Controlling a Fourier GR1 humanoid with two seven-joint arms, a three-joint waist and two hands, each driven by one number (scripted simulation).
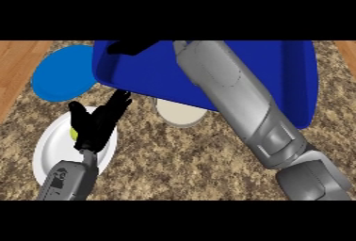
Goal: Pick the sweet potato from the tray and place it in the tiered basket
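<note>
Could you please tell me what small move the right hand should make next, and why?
Probably ease the right hand down in the blue tray's far left corner. It hangs there at the view's top edge, and no sweet potato shows on the tray's bare part, so it likely lies hidden under that hand. Whether it is already held, I cannot tell.

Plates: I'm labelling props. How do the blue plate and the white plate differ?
The blue plate lies farther back, its edge hidden by the tray; the white plate lies nearer, under the left hand. Only the white plate shows a yellow-green thing. Both are round.
</note>
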